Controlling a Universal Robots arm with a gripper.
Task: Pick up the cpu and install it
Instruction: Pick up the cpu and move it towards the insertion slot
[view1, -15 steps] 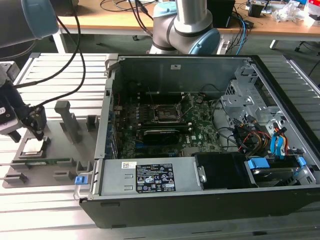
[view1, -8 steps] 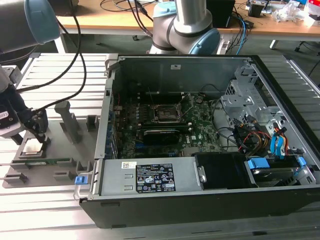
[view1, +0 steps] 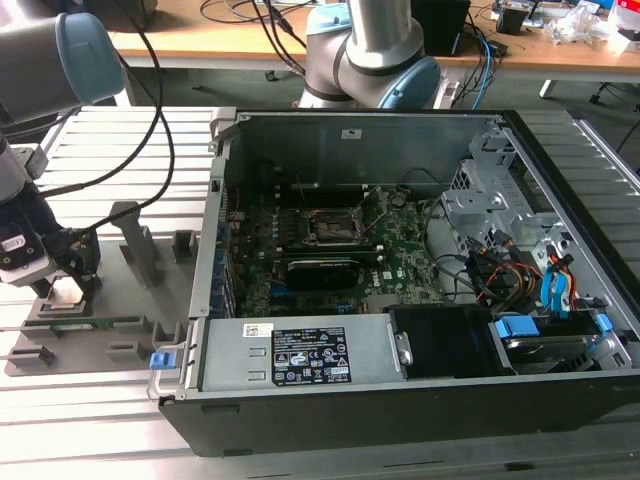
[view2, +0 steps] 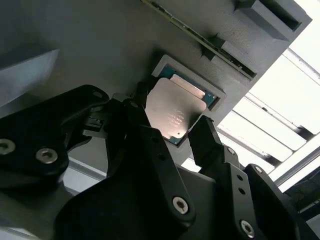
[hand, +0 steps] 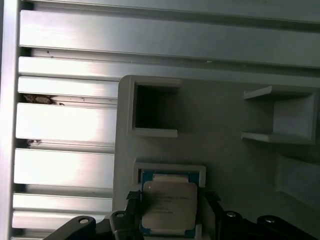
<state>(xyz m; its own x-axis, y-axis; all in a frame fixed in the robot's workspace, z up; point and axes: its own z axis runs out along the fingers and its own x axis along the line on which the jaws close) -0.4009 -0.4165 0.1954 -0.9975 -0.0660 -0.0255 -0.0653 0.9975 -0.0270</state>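
The cpu (view2: 172, 107), a flat square chip with a pale metal top, lies in a square recess of the grey fixture plate (hand: 225, 125). In the exterior view the cpu (view1: 67, 291) is a pale square at the far left, under my gripper (view1: 68, 284). My gripper (view2: 167, 119) is open and lowered over it. One black fingertip (view2: 136, 111) stands at one side of the chip and the other at the opposite side. In the first wrist view the cpu (hand: 169, 205) sits between the fingers (hand: 133, 199) of my gripper (hand: 170, 201), with narrow gaps showing. The motherboard socket (view1: 335, 226) lies inside the open case.
The open computer case (view1: 400, 390) takes up the middle and the exterior view's right, with drive bays and cables inside. A long green memory stick (view1: 85, 322) lies on the fixture plate (view1: 130, 300) near the cpu. A second arm's base (view1: 370, 50) stands behind the case.
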